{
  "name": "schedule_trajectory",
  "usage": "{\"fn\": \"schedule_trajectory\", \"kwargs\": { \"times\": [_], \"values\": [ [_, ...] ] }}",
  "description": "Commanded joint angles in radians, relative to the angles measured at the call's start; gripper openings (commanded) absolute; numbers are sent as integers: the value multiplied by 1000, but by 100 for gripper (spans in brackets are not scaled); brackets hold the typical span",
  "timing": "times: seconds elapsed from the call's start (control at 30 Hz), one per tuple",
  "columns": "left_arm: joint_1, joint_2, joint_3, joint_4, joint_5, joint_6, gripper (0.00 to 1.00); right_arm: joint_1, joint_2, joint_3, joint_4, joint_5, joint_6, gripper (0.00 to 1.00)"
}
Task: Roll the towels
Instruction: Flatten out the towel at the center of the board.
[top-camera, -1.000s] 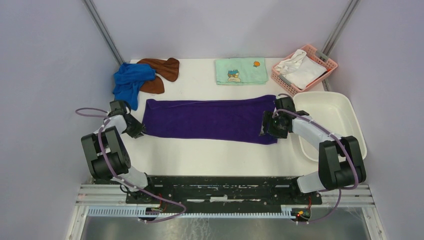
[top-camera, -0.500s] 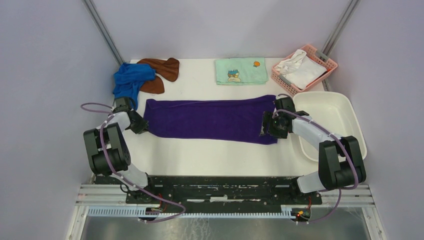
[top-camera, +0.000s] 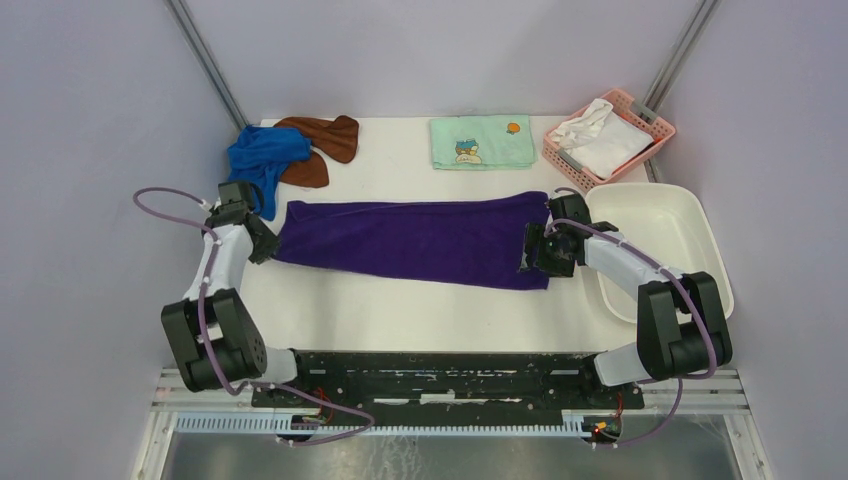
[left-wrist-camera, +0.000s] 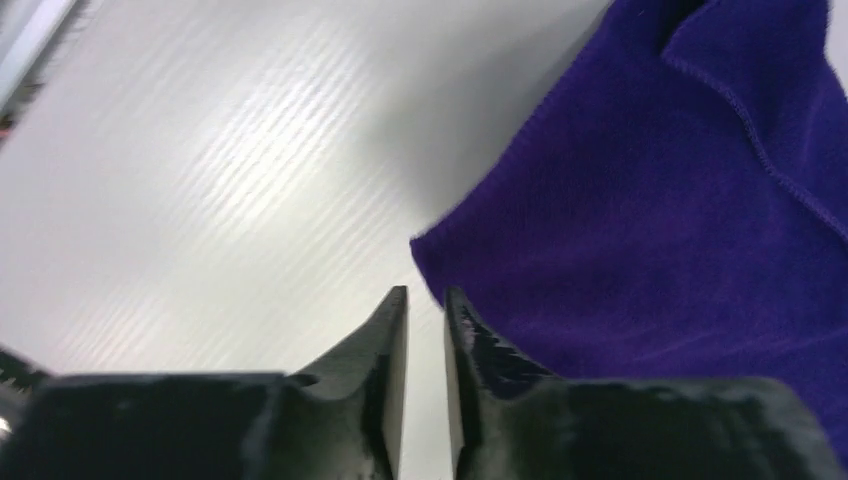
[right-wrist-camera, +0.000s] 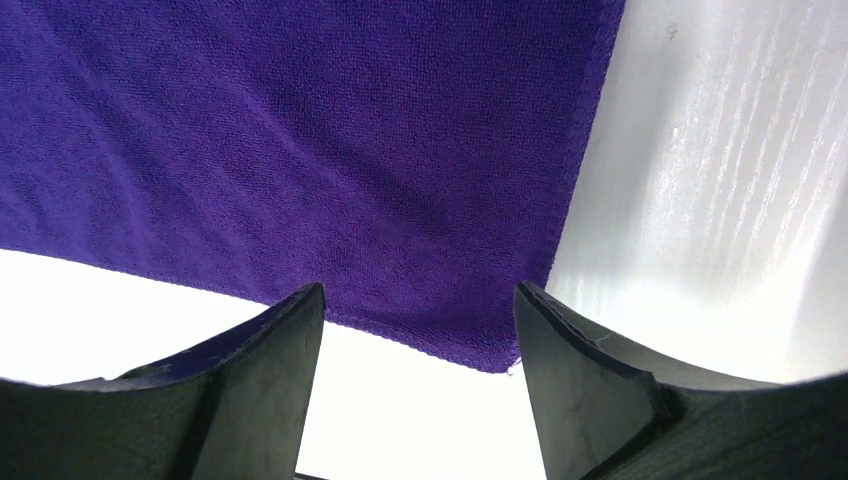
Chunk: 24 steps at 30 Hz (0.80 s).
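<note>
The dark purple towel (top-camera: 410, 240) lies spread flat across the middle of the table. My left gripper (top-camera: 266, 248) is at its left end. In the left wrist view, the left gripper (left-wrist-camera: 425, 292) is almost shut, with only bare table in the thin slit. The purple towel (left-wrist-camera: 650, 200) lies just right of the right finger. My right gripper (top-camera: 528, 256) hovers over the towel's near right corner. In the right wrist view, this gripper (right-wrist-camera: 418, 290) is open and holds nothing, with the purple towel (right-wrist-camera: 300, 150) beyond it. The blue towel (top-camera: 260, 160) and the brown towel (top-camera: 325, 135) lie crumpled at the back left.
A pale green cartoon-print towel (top-camera: 482, 142) lies folded at the back centre. A pink basket (top-camera: 655, 122) with a white cloth (top-camera: 600, 138) sits at the back right. A white tub (top-camera: 680, 235) stands along the right side, beside my right arm.
My left gripper has moved back and to the left while its jaws narrowed. The purple towel's left end has shifted left with it. The right arm has stayed put.
</note>
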<state>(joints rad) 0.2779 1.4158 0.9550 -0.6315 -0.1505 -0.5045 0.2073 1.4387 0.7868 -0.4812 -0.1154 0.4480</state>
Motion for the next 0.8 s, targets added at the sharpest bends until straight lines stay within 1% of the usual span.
{"fn": "schedule_trajectory", "kwargs": {
  "times": [0.0, 0.07, 0.17, 0.3, 0.43, 0.5, 0.6, 0.67, 0.77],
  "values": [
    [-1, -105, 14, -128, -149, 66, 34, -2, -24, 5, 31, -28, -7, 77],
    [0, -128, 2, -132, -161, 74, 39, 0, -24, 6, 30, -32, -8, 77],
    [0, -129, 3, -133, -144, 79, 43, 2, -24, 9, 26, -39, -14, 77],
    [-2, -90, 32, -103, -60, 85, 43, 19, -20, 22, 17, -52, -29, 77],
    [-7, -4, 57, -42, 21, 89, 44, 39, 2, 43, 8, -65, -41, 75],
    [-12, 53, 69, -17, 48, 93, 43, 44, 15, 54, 6, -71, -39, 74],
    [-13, 144, 84, 15, 67, 93, 38, 46, 33, 63, 4, -63, -35, 72],
    [-14, 196, 96, 30, 69, 93, 36, 46, 48, 61, 4, -51, -31, 72],
    [-12, 265, 115, 45, 51, 96, 34, 45, 74, 59, -14, -9, -34, 71]
  ]
}}
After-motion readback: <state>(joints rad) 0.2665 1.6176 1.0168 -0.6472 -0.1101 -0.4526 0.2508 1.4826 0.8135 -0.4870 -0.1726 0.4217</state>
